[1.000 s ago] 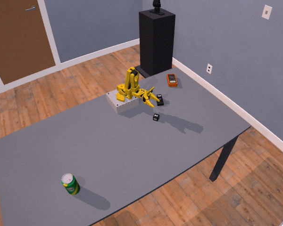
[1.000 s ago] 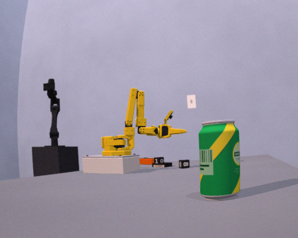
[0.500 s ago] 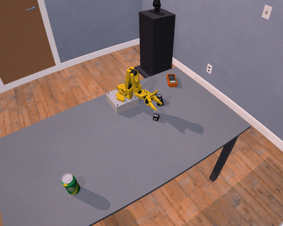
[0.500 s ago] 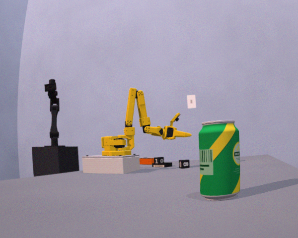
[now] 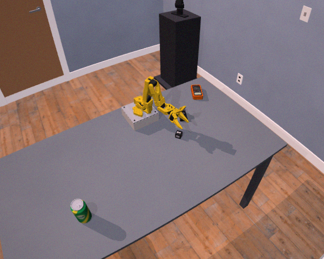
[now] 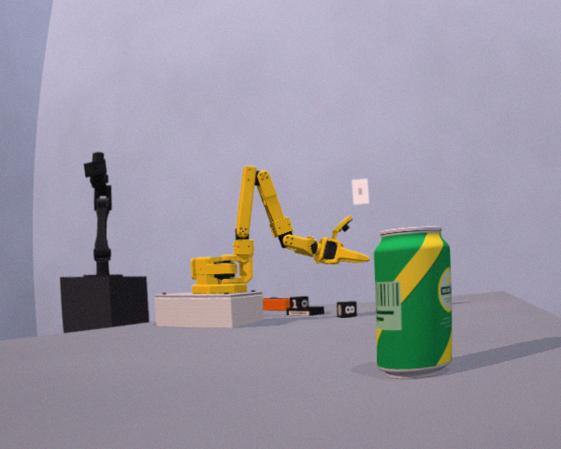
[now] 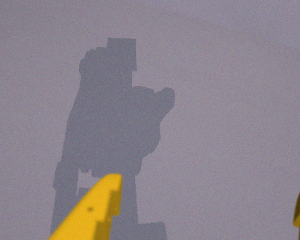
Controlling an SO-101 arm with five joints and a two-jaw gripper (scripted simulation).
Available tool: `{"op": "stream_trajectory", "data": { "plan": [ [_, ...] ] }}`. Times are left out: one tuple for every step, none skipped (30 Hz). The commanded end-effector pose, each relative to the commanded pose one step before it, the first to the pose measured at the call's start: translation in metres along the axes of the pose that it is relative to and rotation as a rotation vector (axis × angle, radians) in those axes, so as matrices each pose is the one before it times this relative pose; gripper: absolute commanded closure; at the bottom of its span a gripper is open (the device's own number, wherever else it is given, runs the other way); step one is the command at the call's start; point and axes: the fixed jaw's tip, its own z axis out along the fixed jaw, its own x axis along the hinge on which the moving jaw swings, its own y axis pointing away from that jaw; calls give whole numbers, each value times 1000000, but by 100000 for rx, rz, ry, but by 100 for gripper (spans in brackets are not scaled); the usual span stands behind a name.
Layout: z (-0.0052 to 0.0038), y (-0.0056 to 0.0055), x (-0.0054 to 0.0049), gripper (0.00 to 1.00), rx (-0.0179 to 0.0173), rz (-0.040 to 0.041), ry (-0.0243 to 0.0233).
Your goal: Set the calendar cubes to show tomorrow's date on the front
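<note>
The pincer [image 5: 184, 124] [image 6: 368, 258] [image 7: 209, 182] stood partly open, its fingers apart and nothing between them, raised over the table [image 5: 106, 167] [image 6: 222, 367] [image 7: 240, 125]. Its shadow fell on the table below.

Lower than the pincer and near it, the loose cube [image 5: 179, 134] [image 6: 346, 309] sat directly on the table, outside the tray [image 5: 182, 120] [image 6: 314, 311]. An 8 turned on its side showed on one face in the exterior view. The tray lay on the table, also lower than the pincer and near it, partly hidden behind it from above. The other cube [image 6: 298, 302] was on the tray, with a 1 and a 0 on two neighbouring faces.

Back from the pincer, the yellow arm [image 5: 146, 90] [image 6: 244, 203] rose from a white block [image 5: 147, 121] [image 6: 194, 310]. The orange meter [image 5: 196, 90] [image 6: 275, 303] lay beyond the tray from the pincer. Well apart from the pincer, the green can [image 5: 82, 213] [image 6: 411, 304] stood upright. Off the table, behind the pincer, was a black pedestal [image 5: 180, 50] [image 6: 104, 304] carrying a black arm [image 5: 179, 5] [image 6: 102, 212].
</note>
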Motion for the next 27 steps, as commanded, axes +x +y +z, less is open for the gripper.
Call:
{"op": "stream_trajectory", "data": {
  "plan": [
    [22630, 2329, -4999, 65, -996, -3064, 18997],
    [1128, 190, -726, 65, -117, -236, 1894],
    [-216, 74, -250, 65, -55, -51, 700],
    [-266, 55, -262, 65, -52, -53, 661],
    [-290, 51, -294, 65, -47, -54, 652],
    [-316, 39, -314, 65, -47, -60, 646],
    [-345, 34, -334, 65, -46, -63, 643],
    [-384, 35, -347, 65, -42, -66, 643],
    [-420, 24, -354, 65, -44, -68, 644],
    [-460, 26, -360, 65, -42, -68, 647],
    [-504, 18, -360, 65, -40, -68, 650],
    [-547, 18, -353, 65, -43, -72, 652],
    [0, 0, 0, 65, 0, 0, 0],
    [0, 0, 0, 65, 0, 0, 0],
    [-11, 102, -986, 65, -109, -241, 1975],
    [-706, 11, -315, 65, -42, -69, 671],
    [-733, 13, -309, 65, -41, -71, 672],
    [-769, 8, -292, 65, -42, -70, 670],
    [-801, 11, -283, 65, -41, -68, 669],
    [-835, 6, -267, 65, -42, -70, 669],
    [-862, 7, -249, 65, -41, -69, 670],
    [-894, 7, -234, 65, -41, -70, 671],
    [-918, 8, -214, 65, -42, -69, 672],
    [-942, 6, -195, 65, -41, -68, 672],
    [-957, 9, -180, 65, -42, -69, 672],
    [-973, 7, -165, 65, -40, -68, 671],
    [-989, 5, -151, 65, -41, -69, 668]
  ]
}}
